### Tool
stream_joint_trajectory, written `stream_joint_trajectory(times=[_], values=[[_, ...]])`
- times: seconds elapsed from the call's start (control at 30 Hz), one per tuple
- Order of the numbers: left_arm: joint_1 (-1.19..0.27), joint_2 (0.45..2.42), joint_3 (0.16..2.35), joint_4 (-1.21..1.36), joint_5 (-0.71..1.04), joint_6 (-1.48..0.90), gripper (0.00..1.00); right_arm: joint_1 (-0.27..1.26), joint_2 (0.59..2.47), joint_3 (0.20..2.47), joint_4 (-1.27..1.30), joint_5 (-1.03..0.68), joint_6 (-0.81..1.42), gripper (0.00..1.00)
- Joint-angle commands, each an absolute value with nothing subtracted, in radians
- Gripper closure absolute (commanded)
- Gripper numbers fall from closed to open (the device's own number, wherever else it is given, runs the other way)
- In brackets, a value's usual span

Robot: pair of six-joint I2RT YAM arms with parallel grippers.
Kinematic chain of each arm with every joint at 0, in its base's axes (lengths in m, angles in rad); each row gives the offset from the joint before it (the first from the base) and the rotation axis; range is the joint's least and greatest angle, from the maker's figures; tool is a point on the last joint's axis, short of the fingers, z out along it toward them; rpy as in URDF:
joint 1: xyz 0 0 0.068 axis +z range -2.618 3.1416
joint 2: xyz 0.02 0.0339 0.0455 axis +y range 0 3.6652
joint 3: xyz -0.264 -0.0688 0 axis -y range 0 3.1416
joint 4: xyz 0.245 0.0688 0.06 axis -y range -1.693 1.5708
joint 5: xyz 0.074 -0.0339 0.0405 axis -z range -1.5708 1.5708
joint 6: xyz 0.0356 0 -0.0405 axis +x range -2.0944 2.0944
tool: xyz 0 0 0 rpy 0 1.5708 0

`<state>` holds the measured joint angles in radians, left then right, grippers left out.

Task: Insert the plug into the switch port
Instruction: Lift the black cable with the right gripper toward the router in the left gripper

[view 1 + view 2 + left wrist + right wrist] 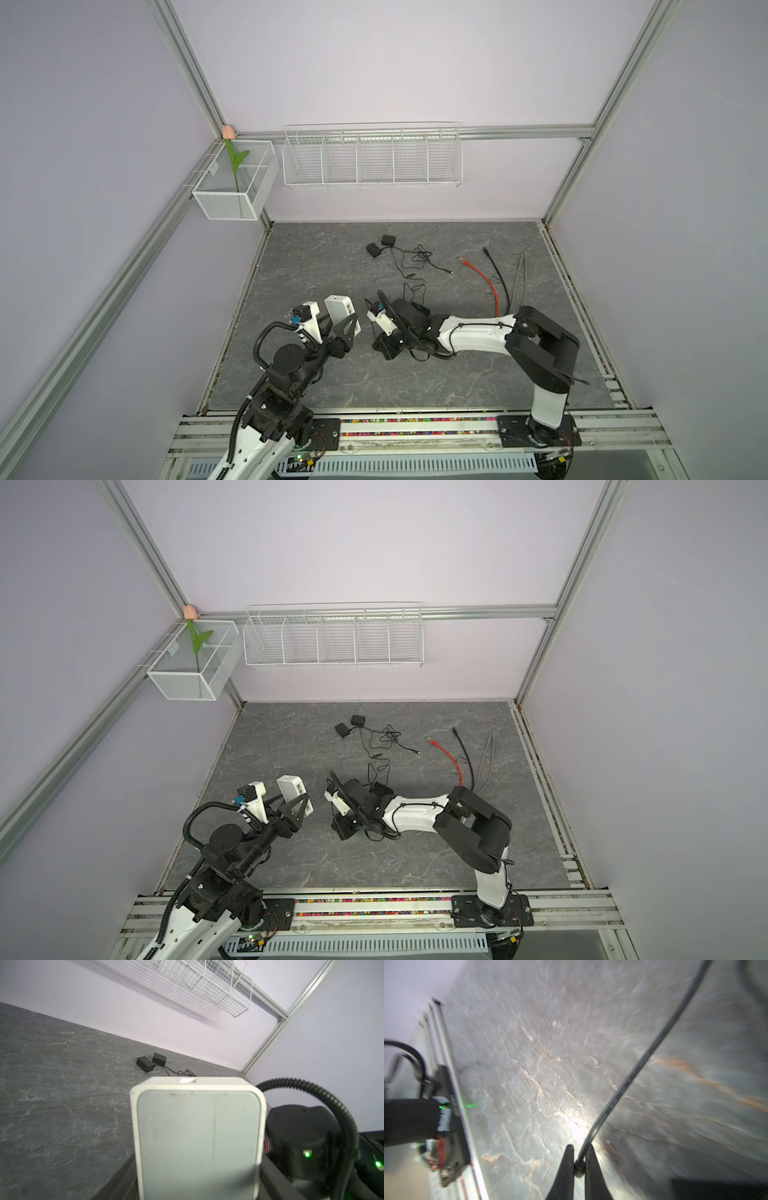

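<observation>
Holds the white switch in the left pincer, spread wide and pressed on the box's two sides, lifted clear of the grey surface near its left edge, toward the front. Fills most of the left wrist view with the flat back of that switch. Shows the ports on the narrow face turned to the right arm, in both top views. Clamps the right pincer almost fully together on a thin black cord, low over the middle of the surface, on the switch's port side, near it but apart. Pinches that cord between the two dark fingers, down by a dark round knob (perhaps the plug; too blurred to tell). Trails the cord off over the surface toward the back edge. Counts also two black adapters side by side near the back edge, a loose barrel tip lying in front of them, and an orange-red cable toward the right edge.
</observation>
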<state>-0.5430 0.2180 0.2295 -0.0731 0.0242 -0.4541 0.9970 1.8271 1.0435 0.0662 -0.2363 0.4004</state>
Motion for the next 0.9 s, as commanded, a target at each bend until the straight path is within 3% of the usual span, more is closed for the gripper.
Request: stream_joint_trajectory(times=[0.0, 0.27, 0.43, 0.67, 0.87], values=[[-0.537, 0.225, 0.209, 0.074, 0.177, -0.401, 1.00, 0.932, 1.700, 1.005, 0.168, -0.327, 0.434, 0.93], [-0.619, 0.374, 0.087, 0.310, 0.368, -0.362, 1.00, 0.831, 1.411, 0.917, 0.198, -0.343, 0.419, 0.93], [-0.774, 0.488, 0.055, 0.453, 0.302, -0.235, 1.00, 0.831, 1.272, 0.885, 0.202, -0.342, 0.399, 0.93], [-0.827, 0.593, 0.043, 0.603, 0.305, -0.088, 1.00, 0.868, 1.215, 0.823, 0.249, -0.401, 0.398, 0.93], [-0.827, 0.617, 0.057, 0.614, 0.283, -0.014, 1.00, 0.951, 1.204, 0.814, 0.231, -0.342, 0.349, 0.93]])
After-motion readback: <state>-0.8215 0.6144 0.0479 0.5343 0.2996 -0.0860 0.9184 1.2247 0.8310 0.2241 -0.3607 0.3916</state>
